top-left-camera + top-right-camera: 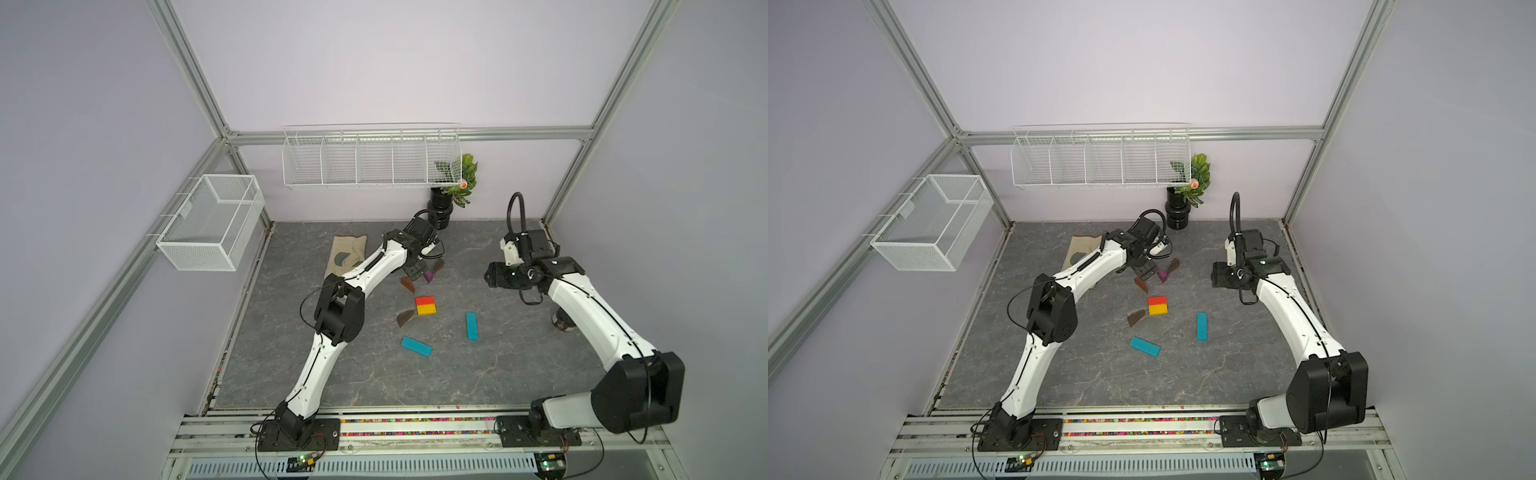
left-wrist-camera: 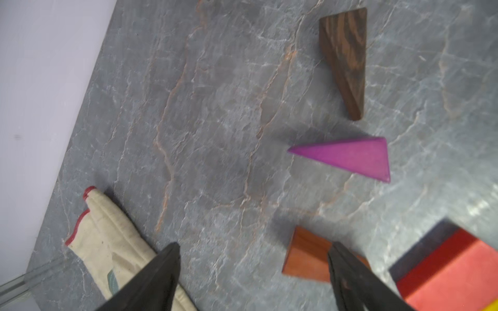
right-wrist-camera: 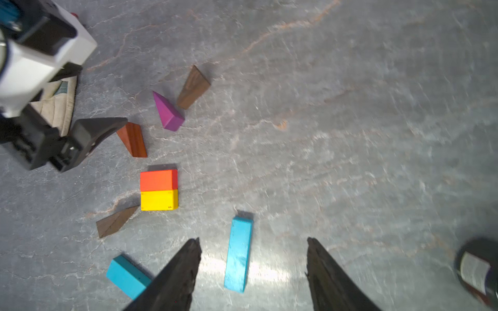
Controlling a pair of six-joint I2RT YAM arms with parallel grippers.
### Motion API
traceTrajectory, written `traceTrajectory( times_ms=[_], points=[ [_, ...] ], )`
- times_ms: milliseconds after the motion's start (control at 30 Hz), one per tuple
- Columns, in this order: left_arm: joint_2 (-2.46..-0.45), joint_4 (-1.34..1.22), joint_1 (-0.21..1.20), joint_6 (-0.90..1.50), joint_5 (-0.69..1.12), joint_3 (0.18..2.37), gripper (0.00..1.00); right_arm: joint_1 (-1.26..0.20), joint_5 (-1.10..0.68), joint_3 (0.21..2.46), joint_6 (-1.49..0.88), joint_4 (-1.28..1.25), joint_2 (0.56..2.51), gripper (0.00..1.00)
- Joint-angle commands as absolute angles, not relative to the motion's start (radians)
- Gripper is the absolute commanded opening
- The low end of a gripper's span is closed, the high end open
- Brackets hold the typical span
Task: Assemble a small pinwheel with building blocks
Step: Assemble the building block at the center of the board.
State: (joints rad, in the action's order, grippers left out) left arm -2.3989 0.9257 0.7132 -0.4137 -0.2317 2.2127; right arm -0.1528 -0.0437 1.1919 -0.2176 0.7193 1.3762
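The building blocks lie flat on the grey table. A red and a yellow block [image 1: 426,305] [image 3: 159,189] sit joined as a square, the pinwheel's centre. A dark brown wedge [image 1: 405,318] lies close to its near-left corner. A red-brown wedge [image 2: 307,255], a purple wedge [image 2: 350,159] and another dark brown wedge [image 2: 347,59] lie loose behind the square. Two teal bars [image 1: 471,326] [image 1: 416,347] lie nearer the front. My left gripper [image 2: 254,245] [image 1: 415,270] hangs open beside the red-brown wedge, holding nothing. My right gripper [image 3: 253,239] [image 1: 490,274] is open and empty, well above the table.
A cream work glove [image 1: 347,253] lies at the back left, under the left arm. A black plant pot [image 1: 442,208] stands at the back wall. A dark bottle [image 3: 477,272] stands under the right arm. Wire baskets [image 1: 370,162] hang on the back and left walls.
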Motion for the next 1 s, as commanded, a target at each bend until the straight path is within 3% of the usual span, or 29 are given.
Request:
traceTrajectory(
  times_ms=[0,700,833,967],
  points=[
    [-2.432,0.911,0.742,-0.433,-0.241,2.240,0.87,-0.113,-0.064,1.135,-0.244,0.751,1.301,0.66],
    [-2.551,0.729,0.756,-0.407,-0.100,2.241,0.83,0.032,-0.124,1.028,-0.213,0.836,1.152,0.66],
    [-2.568,0.726,0.756,-0.357,-0.093,2.253,0.75,0.041,-0.121,1.026,-0.212,0.841,1.144,0.66],
    [-2.569,0.729,0.756,-0.281,-0.134,2.265,0.47,0.049,-0.120,1.021,-0.212,0.841,1.132,0.66]
  ],
)
